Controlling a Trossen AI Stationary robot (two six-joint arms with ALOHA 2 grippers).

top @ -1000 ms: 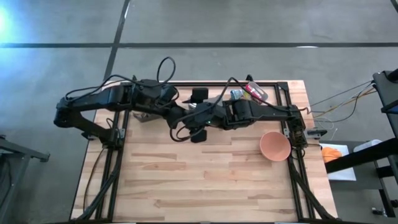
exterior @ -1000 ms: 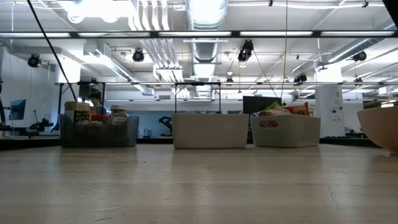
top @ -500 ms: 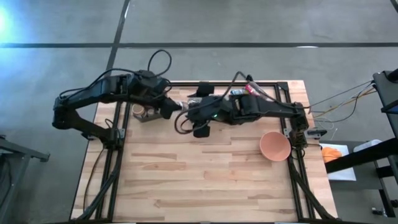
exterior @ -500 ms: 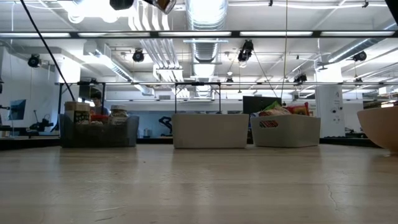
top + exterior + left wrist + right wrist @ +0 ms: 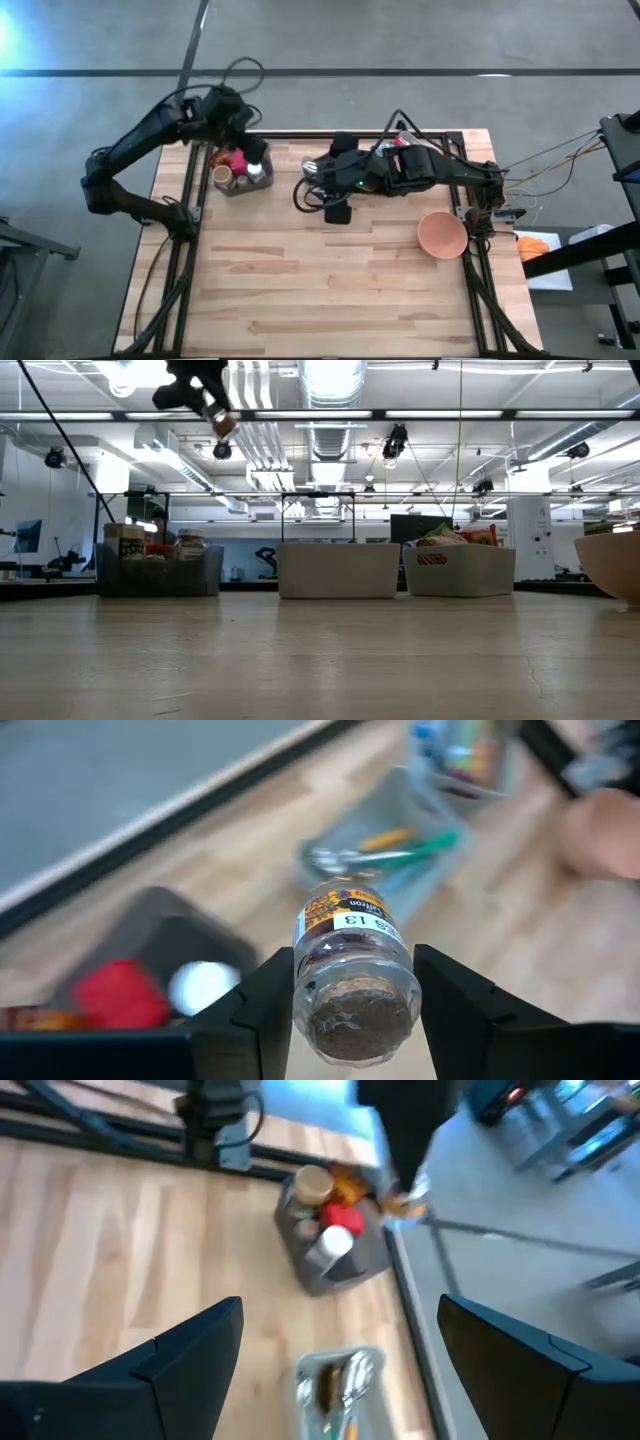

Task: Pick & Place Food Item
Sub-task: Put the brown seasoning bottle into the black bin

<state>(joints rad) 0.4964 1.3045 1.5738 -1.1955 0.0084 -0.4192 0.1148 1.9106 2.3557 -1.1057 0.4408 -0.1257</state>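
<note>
your left gripper (image 5: 352, 995) hangs high above the table's (image 5: 330, 290) far left corner, its 2 fingers (image 5: 255, 1010) pinching a small glass spice jar (image 5: 351, 970) by its sides. the jar is in the air, over the dark bin (image 5: 238, 172) of jars and lids. your right gripper (image 5: 338, 178) sits raised over the table's far middle, jaws spread wide and holding nothing. a light tray (image 5: 335, 1385) with utensils lies near the dark bin. an orange bowl (image 5: 442, 234) rests near the right edge.
</note>
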